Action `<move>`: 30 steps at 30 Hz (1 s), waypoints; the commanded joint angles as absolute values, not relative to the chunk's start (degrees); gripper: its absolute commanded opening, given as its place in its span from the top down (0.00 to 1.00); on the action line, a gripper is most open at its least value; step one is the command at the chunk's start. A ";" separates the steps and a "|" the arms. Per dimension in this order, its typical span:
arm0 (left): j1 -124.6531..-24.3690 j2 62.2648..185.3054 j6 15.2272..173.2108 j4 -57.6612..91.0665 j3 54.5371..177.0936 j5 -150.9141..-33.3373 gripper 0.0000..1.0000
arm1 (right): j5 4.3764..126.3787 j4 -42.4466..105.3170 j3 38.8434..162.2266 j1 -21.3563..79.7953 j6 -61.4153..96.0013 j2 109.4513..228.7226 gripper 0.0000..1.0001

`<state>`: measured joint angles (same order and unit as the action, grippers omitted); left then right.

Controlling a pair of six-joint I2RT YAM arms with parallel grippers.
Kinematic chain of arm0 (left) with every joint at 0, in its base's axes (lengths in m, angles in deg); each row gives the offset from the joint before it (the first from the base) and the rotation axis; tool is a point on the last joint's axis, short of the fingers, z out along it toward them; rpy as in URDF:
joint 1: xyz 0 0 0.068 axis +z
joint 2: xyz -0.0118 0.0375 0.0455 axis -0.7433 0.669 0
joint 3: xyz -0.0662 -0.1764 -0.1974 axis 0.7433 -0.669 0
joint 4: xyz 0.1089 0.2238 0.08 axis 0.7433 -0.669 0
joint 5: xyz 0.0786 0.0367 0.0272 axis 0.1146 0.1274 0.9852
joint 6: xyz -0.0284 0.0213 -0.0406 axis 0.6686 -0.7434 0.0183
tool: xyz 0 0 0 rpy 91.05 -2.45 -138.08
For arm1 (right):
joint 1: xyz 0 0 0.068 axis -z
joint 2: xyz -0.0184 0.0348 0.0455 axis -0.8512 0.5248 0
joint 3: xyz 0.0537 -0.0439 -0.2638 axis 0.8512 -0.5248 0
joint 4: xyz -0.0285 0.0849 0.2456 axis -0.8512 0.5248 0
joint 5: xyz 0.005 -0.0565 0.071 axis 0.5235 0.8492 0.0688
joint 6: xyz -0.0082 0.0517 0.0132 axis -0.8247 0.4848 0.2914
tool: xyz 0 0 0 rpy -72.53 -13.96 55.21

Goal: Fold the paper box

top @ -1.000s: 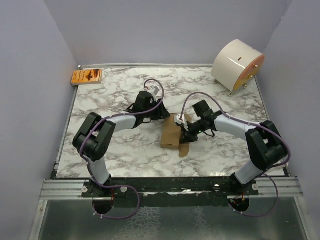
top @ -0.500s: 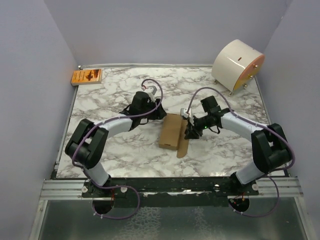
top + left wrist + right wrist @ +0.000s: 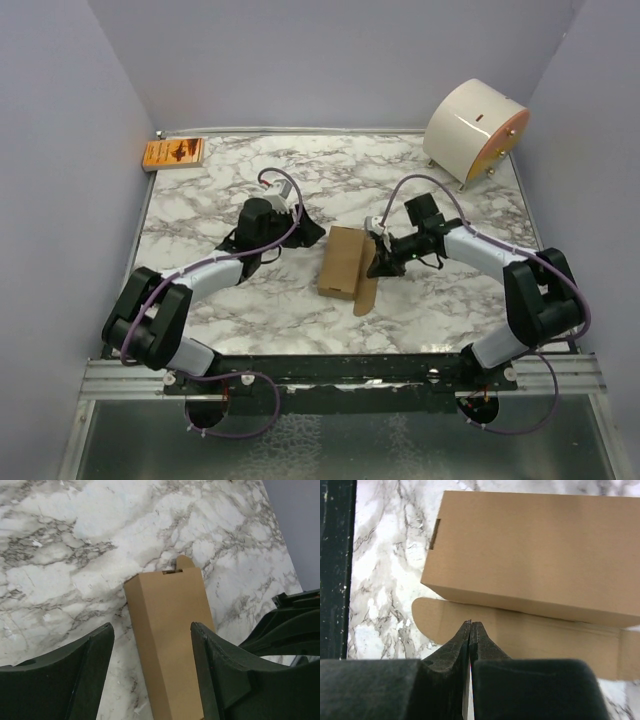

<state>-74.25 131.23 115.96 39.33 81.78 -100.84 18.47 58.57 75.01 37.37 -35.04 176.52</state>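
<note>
Paper box (image 3: 343, 262) lay mid-counter (image 3: 250, 300) btwn both arms, w/ long flap (image 3: 530, 632) flat along its R side. L pincer (image 3: 151, 630) spread wide, empty, just L of box. R pincer (image 3: 470, 626) fully closed, tips at flap edge, no grip seen.

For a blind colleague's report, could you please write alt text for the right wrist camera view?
A brown paper box lies on a marble table, with one rounded flap flat beside it. The right gripper is shut, its tips meeting at that flap's near edge.
</note>
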 commanded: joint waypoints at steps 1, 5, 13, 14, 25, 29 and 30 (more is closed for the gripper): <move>-75.85 130.20 116.41 35.92 81.27 -107.53 0.35 | 18.90 56.10 73.83 33.77 -35.12 179.19 0.99; -79.11 132.13 112.72 27.83 84.15 -104.47 0.35 | 21.87 54.43 73.86 30.92 -32.48 181.49 0.99; -81.17 137.70 111.26 22.37 85.48 -101.48 0.39 | 26.60 50.14 73.85 26.50 -26.81 185.52 0.99; -81.23 138.24 111.12 22.26 85.60 -101.57 0.39 | 26.90 49.83 73.92 26.19 -26.25 185.97 0.99; -81.09 135.84 107.04 17.85 88.70 -91.78 0.37 | 28.24 61.29 80.31 28.60 -33.48 184.62 0.91; -80.98 132.19 104.24 18.53 89.53 -89.34 0.34 | 21.01 65.59 81.31 35.56 -36.92 180.72 0.85; -80.97 131.46 103.62 18.74 89.79 -88.71 0.33 | 19.86 65.63 81.37 36.84 -36.93 179.71 0.82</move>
